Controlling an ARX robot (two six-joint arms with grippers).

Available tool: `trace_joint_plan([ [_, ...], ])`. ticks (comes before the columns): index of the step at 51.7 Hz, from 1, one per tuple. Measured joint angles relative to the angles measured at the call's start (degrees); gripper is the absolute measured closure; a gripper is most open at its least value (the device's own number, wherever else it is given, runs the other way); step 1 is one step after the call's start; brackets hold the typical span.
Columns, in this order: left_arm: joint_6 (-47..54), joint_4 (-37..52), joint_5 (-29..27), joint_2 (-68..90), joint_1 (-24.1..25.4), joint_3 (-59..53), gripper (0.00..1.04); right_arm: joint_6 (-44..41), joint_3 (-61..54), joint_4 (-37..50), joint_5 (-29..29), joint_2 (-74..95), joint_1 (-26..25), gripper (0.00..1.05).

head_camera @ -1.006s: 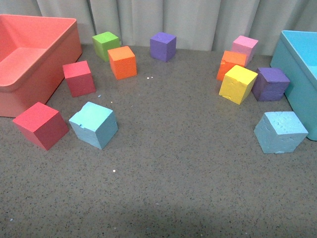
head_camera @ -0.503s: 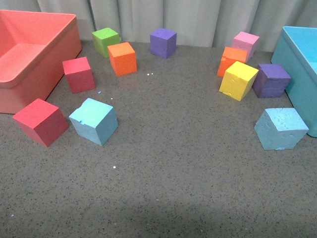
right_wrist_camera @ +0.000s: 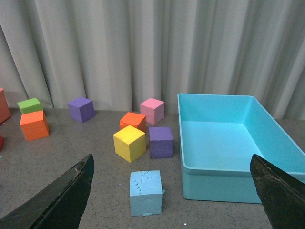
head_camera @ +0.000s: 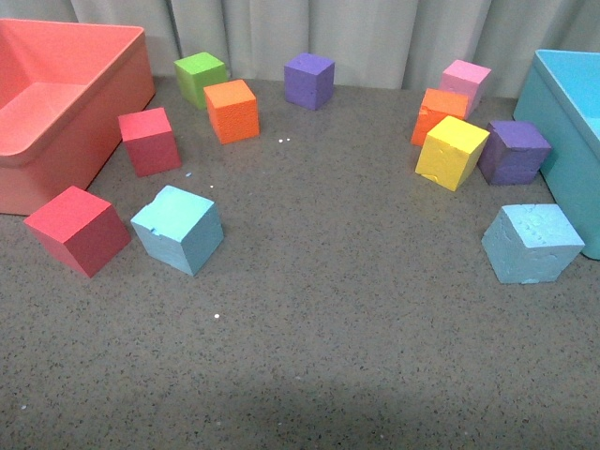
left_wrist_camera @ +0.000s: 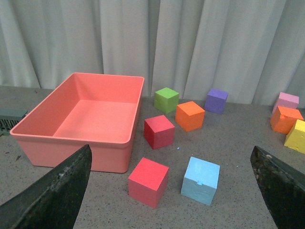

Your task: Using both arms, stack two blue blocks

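The two blue blocks sit well apart. The left blue block (head_camera: 178, 230) is on the left side of the table (head_camera: 328, 328), tilted a bit off square, just beside a red cube (head_camera: 77, 231) but not touching it. The right blue block (head_camera: 532, 244) is over on the right side, just off the near corner of the light-blue bin (head_camera: 553, 131), and the right wrist view shows a small gap between them. Its top face looks pretty dented.

Both arms hang back above the near edge. The left gripper (left_wrist_camera: 170, 157) has its jaws spread wide with nothing in them, and the right gripper (right_wrist_camera: 172, 164) is the same, wide apart and holding nothing.

The rest of the cubes spread toward the far edge. On the left there's a second red cube (head_camera: 150, 142), an orange cube (head_camera: 232, 111) and a green cube (head_camera: 200, 78), next to the coral bin (head_camera: 94, 131) in the far left corner. A purple cube (head_camera: 309, 81) sits mid far edge. On the right, a yellow cube (head_camera: 452, 153), another purple one (head_camera: 513, 152), another orange one (head_camera: 439, 114) and a pink cube (head_camera: 465, 84) are bunched close together. A grey curtain (head_camera: 375, 37) hangs behind it all.
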Motion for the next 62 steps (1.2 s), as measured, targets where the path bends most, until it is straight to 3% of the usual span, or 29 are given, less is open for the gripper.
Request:
trace_joint_plan([
  [16, 0.0, 0.0, 0.0, 0.0, 0.0, 0.0, 0.07, 0.0, 0.0, 0.0, 0.0, 0.0, 0.0, 0.09],
  [17, 0.0, 0.0, 0.0, 0.0, 0.0, 0.0, 0.07, -0.8, 0.2, -0.5, 1.1, 0.3, 0.4, 0.09],
  [19, 0.0, 0.0, 0.0, 0.0, 0.0, 0.0, 0.07, -6.3, 3.4, -8.1, 9.2, 4.8, 2.2, 0.09],
  [21, 0.0, 0.0, 0.0, 0.0, 0.0, 0.0, 0.07, -10.6, 4.9, -9.6, 11.3, 10.4, 2.1, 0.09],
  [29, 0.0, 0.0, 0.0, 0.0, 0.0, 0.0, 0.07, -13.2, 9.1, -1.5, 6.9, 31.4, -0.5, 0.09],
  [41, 0.0, 0.0, 0.0, 0.0, 0.0, 0.0, 0.07, -6.7, 19.5, 8.9, -3.3, 63.8, -1.2, 0.09],
  [62, 0.0, 0.0, 0.0, 0.0, 0.0, 0.0, 0.07, -1.0, 35.1, 9.8, -5.0, 94.3, 1.6, 0.09],
])
